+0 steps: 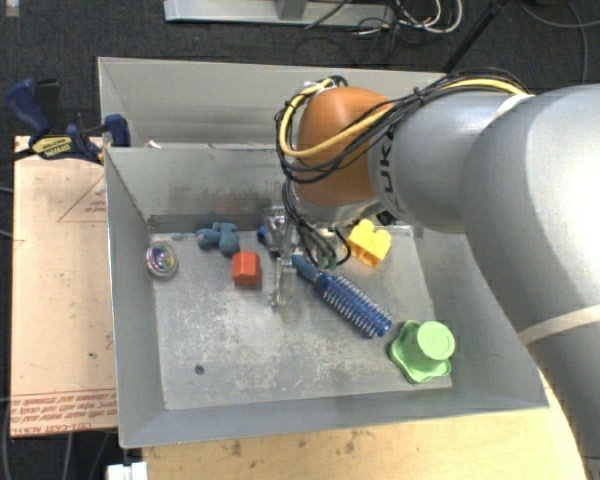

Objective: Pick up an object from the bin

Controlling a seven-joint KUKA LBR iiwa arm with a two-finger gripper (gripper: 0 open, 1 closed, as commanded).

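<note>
Grey metal bin (240, 358) holds a blue hairbrush (350, 303) lying slantwise mid-floor, a green lobed piece (421, 350) near the right corner, a yellow piece (370, 243), a blue-grey figure (218, 237), a red block (245, 268) and a shiny ball (161, 259) at the left. The gripper (278, 293) hangs between the block and the brush handle, holding nothing visible; how far open it is, I cannot tell.
</note>
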